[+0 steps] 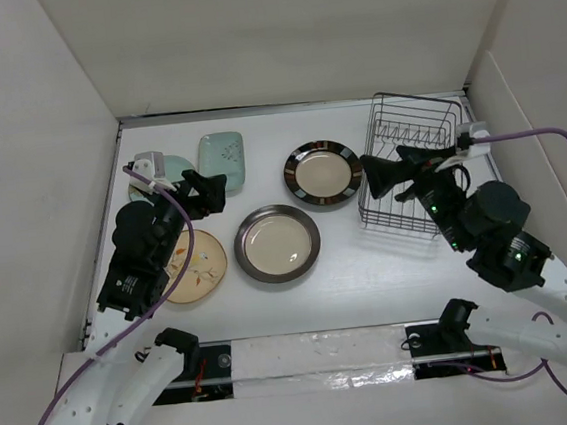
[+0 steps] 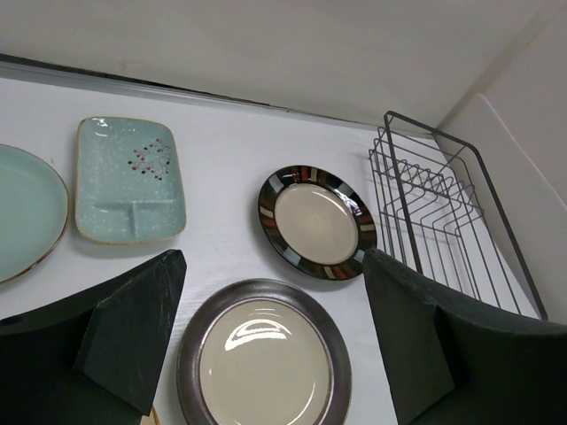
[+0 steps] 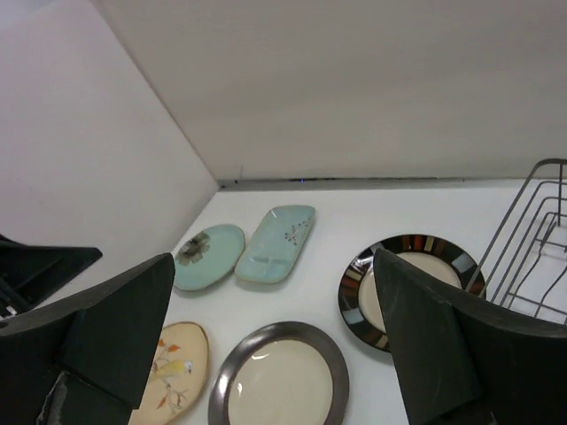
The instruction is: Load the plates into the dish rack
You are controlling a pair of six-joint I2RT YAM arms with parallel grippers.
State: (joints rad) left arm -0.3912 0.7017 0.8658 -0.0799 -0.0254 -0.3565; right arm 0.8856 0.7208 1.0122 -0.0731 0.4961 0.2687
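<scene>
Left wrist view frames the left jaws spread wide and empty, aimed almost level toward the far wall, with the grey-brown-rimmed plate (image 2: 264, 359) near the middle of the counter (image 1: 370, 274) in view between them. Equally wide and empty, the right jaws hover at the near left side of the dish rack (image 1: 403, 119). All five plates lie flat and apart, which leaves finger room. The black-rimmed plate (image 1: 322, 174) is toward the far edge, the rectangular green dish (image 1: 222, 161) and round green dish (image 3: 209, 258) near the far left corner, and the leaf plate (image 1: 196, 266) by the left edge. The rack stands unloaded in the far right corner.
</scene>
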